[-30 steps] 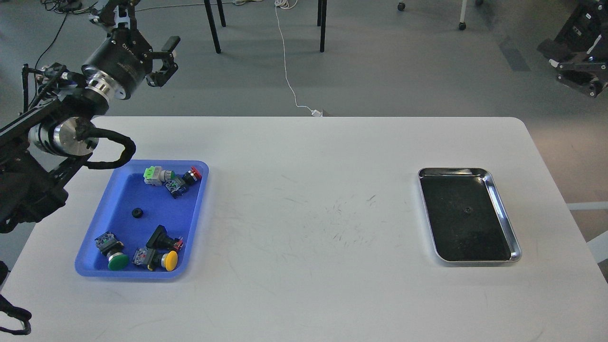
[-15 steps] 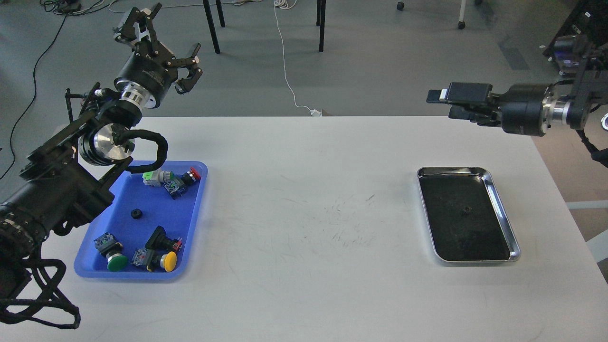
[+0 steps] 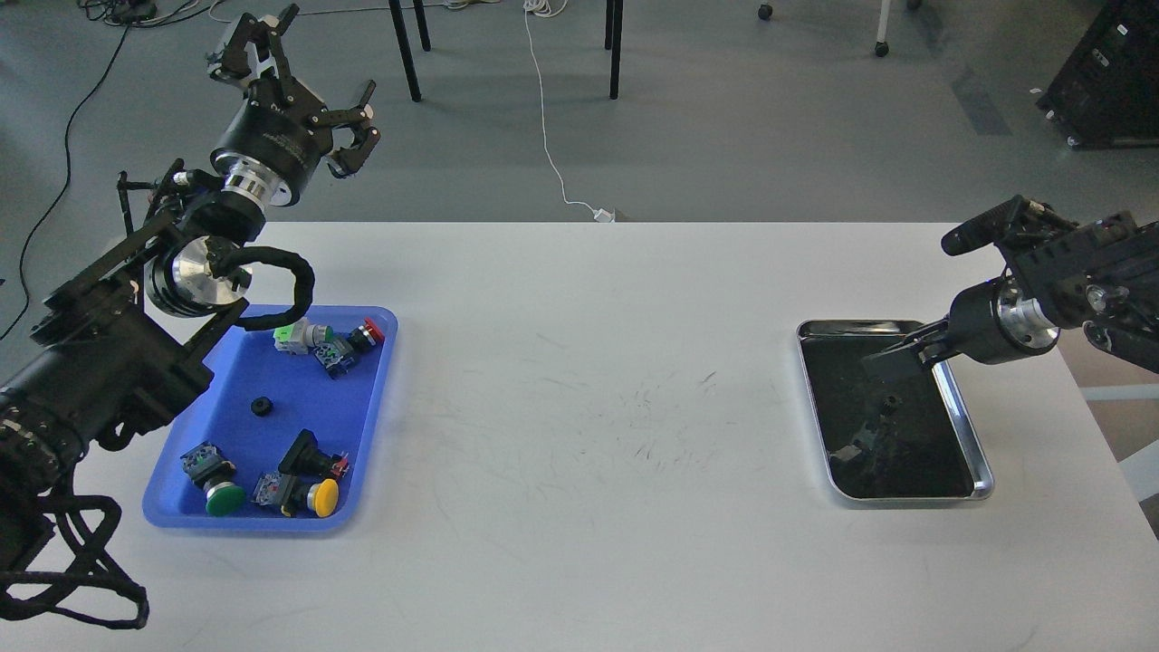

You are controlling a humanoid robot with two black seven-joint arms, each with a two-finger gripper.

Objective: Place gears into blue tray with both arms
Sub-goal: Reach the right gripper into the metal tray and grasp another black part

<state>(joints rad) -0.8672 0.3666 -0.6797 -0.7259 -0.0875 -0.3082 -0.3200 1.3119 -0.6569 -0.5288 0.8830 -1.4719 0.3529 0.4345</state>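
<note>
A blue tray (image 3: 231,371) lies on the white table at the left. One small black gear (image 3: 263,407) rests on its floor among several push-button switches. Another gear (image 3: 891,401) lies in the steel tray (image 3: 962,409) at the right. My left gripper (image 3: 303,77) is raised beyond the table's far edge, above and behind the blue tray, with its fingers spread open and empty. My right gripper (image 3: 892,362) reaches in from the right and hovers over the far part of the steel tray, just above that gear. Its fingers look like one dark wedge.
Switches with green (image 3: 224,498), yellow (image 3: 324,495) and red (image 3: 369,332) caps crowd the blue tray's ends. The steel tray's dark bottom mirrors the right gripper. Chair legs (image 3: 405,50) and a white cable (image 3: 548,136) are on the floor behind the table.
My right arm has swung down from high behind the table's far right edge to just over the steel tray. The left gripper has shifted slightly left and stays open.
</note>
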